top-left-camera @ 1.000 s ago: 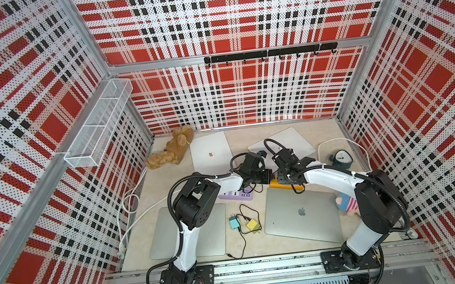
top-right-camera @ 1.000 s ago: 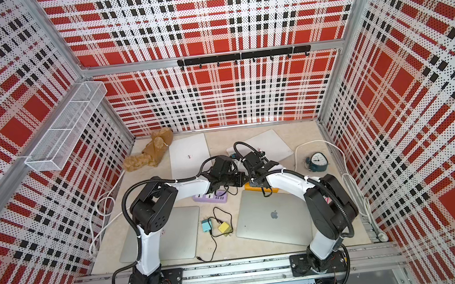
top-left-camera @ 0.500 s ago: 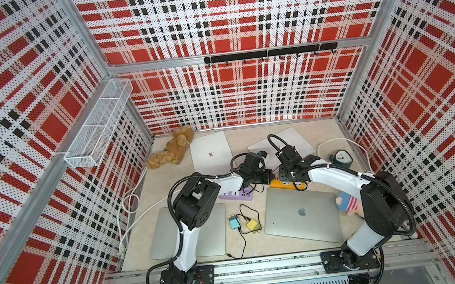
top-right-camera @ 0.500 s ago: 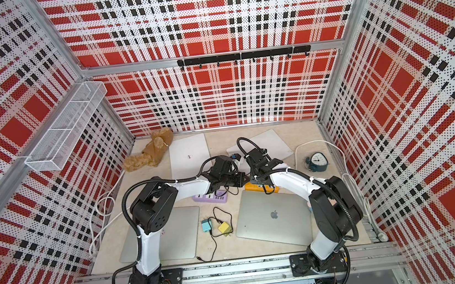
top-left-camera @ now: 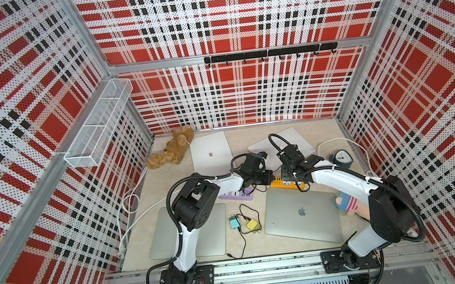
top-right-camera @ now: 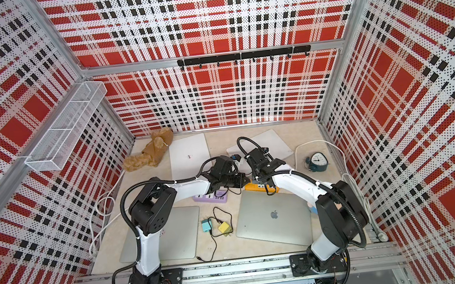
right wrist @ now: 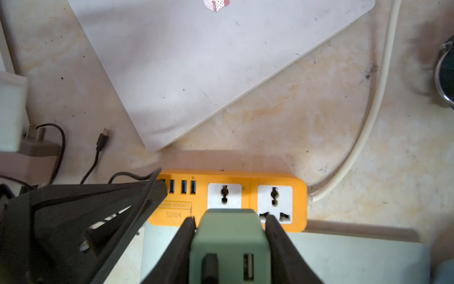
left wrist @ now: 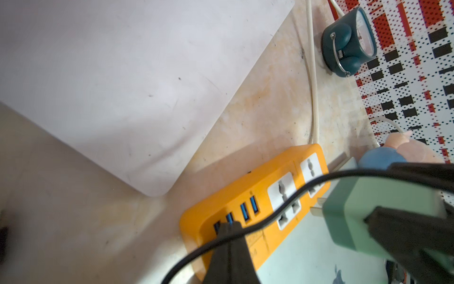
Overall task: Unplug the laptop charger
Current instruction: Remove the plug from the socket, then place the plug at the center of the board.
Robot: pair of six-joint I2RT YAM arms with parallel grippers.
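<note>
Half charger (left wrist: 388, 204) hidden behind right gripper (left wrist: 379, 194).

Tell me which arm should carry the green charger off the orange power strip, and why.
Right. The right gripper is closed on the green charger, whose prongs show clear of the orange power strip. The left gripper is shut, its tip at the strip's USB end.

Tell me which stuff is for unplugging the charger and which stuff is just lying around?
For the job:
- green charger, prongs out of the socket
- orange power strip

Just lying about:
- teddy bear
- alarm clock
- purple power strip
- small blue charger
- small yellow charger
- silver laptop
- striped plush toy
</note>
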